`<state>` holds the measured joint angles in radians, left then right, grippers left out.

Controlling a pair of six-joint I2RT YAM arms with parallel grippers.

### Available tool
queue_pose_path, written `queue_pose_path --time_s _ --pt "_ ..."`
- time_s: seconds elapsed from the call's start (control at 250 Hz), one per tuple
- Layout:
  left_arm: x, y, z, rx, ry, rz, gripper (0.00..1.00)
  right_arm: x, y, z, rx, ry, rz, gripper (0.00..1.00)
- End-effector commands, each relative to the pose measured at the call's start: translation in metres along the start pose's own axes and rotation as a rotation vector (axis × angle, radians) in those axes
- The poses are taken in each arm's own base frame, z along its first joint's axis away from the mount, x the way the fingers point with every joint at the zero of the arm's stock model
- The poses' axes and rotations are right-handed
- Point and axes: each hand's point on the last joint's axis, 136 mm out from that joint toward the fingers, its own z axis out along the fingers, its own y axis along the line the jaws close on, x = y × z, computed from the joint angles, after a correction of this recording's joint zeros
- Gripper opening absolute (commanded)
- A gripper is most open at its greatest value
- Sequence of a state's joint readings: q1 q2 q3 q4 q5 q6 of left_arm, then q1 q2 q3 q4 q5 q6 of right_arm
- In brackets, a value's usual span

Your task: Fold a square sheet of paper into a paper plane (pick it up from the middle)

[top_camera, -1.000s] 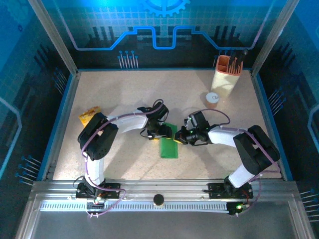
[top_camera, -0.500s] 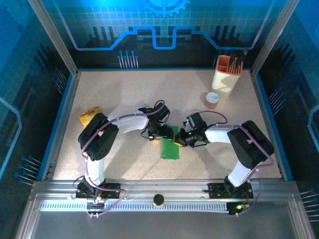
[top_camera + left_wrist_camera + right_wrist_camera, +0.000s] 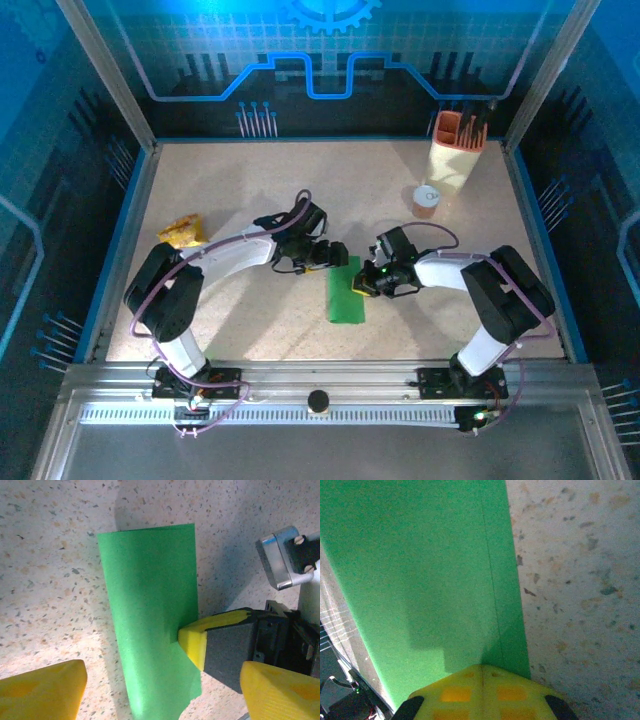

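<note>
Thin bright-green paper sheet [image 3: 347, 295], folded to a narrow rectangle, lies flat mid-tabletop [image 3: 250, 190]; my right tool [image 3: 360, 285], closed tight, presses its tip on the sheet's 3 o'clock edge, likely pinning it, while my left tool [image 3: 335, 254] hovers wide open by the 11 o'clock corner, holding nothing.

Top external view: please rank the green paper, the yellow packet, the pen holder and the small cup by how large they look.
1. pen holder
2. green paper
3. yellow packet
4. small cup
The holder stands upright, nearer the camera, so its lead is unsure.
</note>
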<state>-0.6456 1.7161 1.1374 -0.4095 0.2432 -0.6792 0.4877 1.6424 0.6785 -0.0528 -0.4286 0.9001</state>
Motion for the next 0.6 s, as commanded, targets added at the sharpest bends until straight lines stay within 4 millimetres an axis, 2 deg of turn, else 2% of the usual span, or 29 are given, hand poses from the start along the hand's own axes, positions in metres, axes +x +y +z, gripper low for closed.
queue_pose_path --time_s 0.0,0.22,0.459,0.595 --pt "0.009 -0.002 0.014 0.077 0.036 -0.032 0.77 0.010 -0.023 -0.002 0.057 0.028 0.050 0.00" --pt "0.016 0.015 0.023 0.090 0.066 -0.074 0.68 0.007 -0.027 -0.004 0.052 0.015 0.081 0.00" --pt "0.022 0.003 0.028 0.188 0.091 -0.070 0.60 0.007 -0.027 -0.002 0.035 0.016 0.096 0.00" --pt "0.027 0.009 0.035 0.144 0.113 -0.074 0.58 0.007 -0.026 -0.002 0.025 0.009 0.103 0.00"
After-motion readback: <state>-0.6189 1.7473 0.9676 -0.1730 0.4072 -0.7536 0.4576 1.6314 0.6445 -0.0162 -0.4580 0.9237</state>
